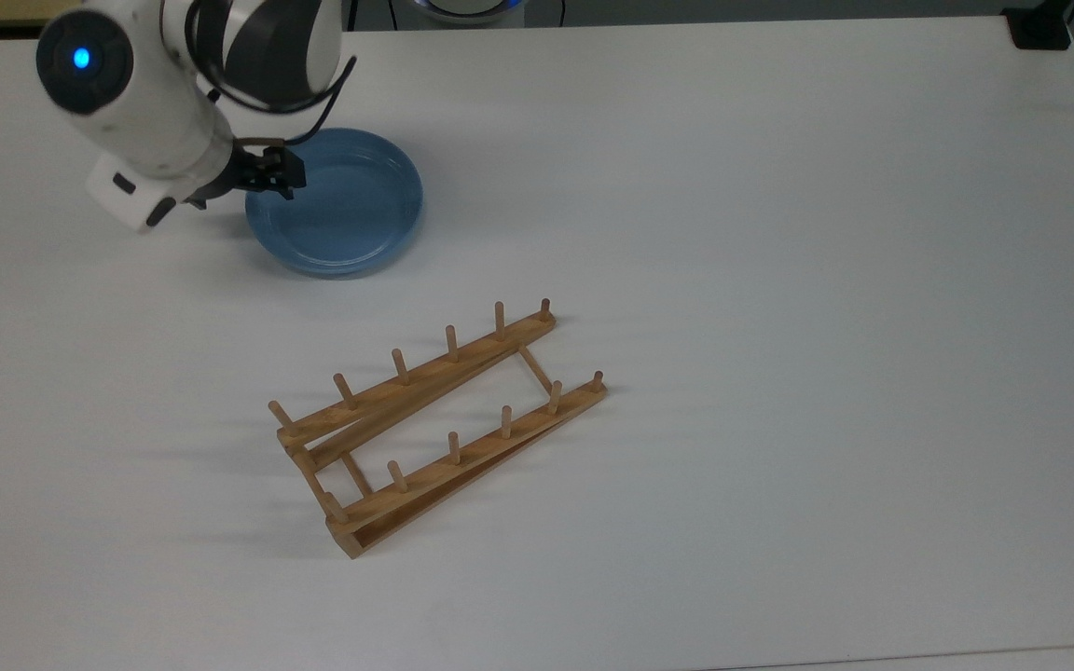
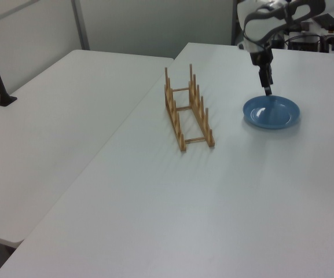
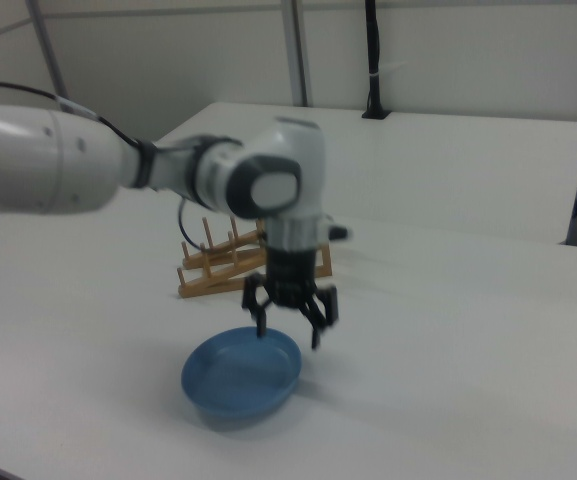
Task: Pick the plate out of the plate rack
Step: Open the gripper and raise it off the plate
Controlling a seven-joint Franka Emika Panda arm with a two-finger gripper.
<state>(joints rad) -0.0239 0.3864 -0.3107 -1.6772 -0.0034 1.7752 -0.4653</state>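
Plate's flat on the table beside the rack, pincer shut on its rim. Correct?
Not quite. The pincer is open and off the plate, hovering above its rim, as the right view shows. The rest holds: the plate lies flat on the table, apart from the plate rack.

White arm with rounded segments and dark grey joint bands; a round black cap bears a glowing blue light; black cables loop alongside; black pincer (image 3: 288,320), fingers spread.
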